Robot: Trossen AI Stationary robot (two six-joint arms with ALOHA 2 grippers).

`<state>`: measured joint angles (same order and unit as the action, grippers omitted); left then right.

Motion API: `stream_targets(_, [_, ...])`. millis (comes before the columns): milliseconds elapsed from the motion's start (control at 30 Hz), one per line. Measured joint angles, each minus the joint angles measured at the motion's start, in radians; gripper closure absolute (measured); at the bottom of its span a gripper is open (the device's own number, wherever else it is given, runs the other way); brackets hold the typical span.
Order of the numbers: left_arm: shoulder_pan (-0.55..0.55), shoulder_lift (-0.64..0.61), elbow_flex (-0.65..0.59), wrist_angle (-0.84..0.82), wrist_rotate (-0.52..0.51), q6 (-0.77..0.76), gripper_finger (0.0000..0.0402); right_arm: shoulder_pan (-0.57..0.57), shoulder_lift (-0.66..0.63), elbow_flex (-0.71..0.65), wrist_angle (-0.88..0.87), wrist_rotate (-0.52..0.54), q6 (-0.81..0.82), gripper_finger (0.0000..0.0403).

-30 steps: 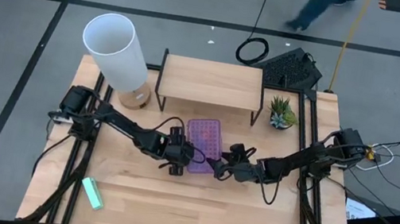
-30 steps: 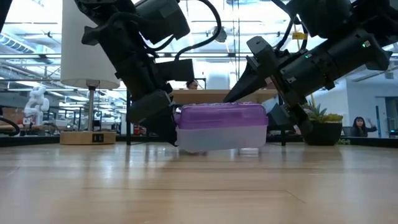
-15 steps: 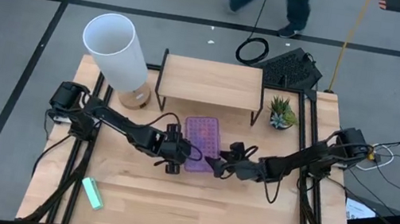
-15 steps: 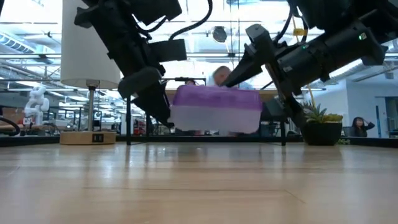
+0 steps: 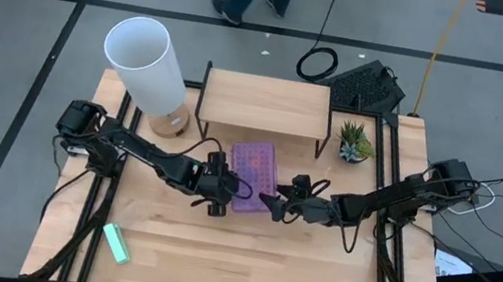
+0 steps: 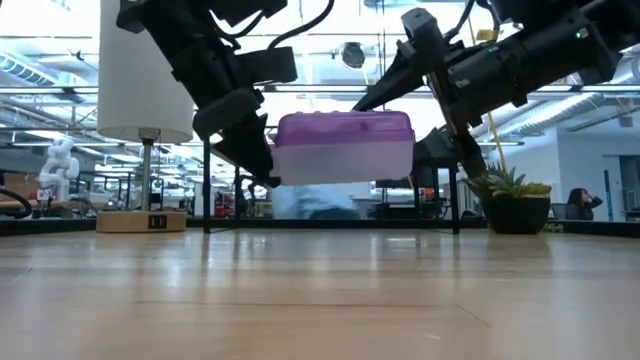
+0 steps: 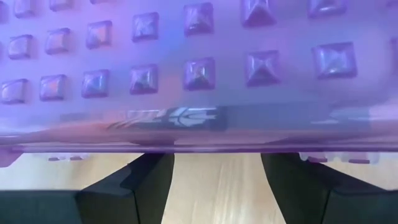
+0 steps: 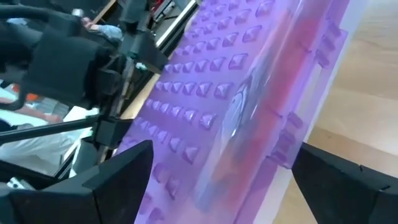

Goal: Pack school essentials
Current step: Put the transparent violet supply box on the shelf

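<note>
Over the counter: you see a purple-lidded pencil case [image 6: 343,148] held in the air between both arms, clear of the wood counter [image 5: 243,261].
Counter: it carries a white lamp [image 5: 147,64] at the back left, a wooden shelf [image 5: 264,101] at the back middle, a small potted plant [image 5: 355,142] at the back right.
Pencil case: its studded purple lid faces up and the frosted lower half faces down; it sits level in the low view, just in front of the shelf in the high view.
Left gripper [image 5: 222,189]: your left arm's fingers [image 7: 134,190] are spread over the case's left long side, pinching it there.
Right gripper [image 5: 274,205]: its fingers [image 8: 118,180] are spread over the opposite long side, clamping the case.
Change: a second ago the case rested on the counter; half a second ago it was just off it; now you have it higher.
Green item [image 5: 117,242]: it lies alone near the counter's front left, well apart from both grippers.
</note>
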<state>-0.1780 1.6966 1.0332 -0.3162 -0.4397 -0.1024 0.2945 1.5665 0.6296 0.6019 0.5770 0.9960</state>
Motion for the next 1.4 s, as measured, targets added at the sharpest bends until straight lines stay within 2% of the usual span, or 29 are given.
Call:
stream_targets(900, [0.000, 0.001, 0.000, -0.006, -0.019, 0.045, 0.0156, -0.007, 0.002, 0.000, 0.044, -0.003, -0.035, 0.0044])
stream_targets(1233, [0.000, -0.066, 0.000, -0.052, -0.015, 0.061, 0.0156, -0.007, -0.012, 0.000, 0.077, -0.007, -0.067, 0.0044])
stream_targets(1400, [0.000, -0.115, 0.000, -0.115, -0.017, 0.084, 0.0156, -0.016, -0.023, 0.048, 0.087, -0.004, -0.134, 0.0044])
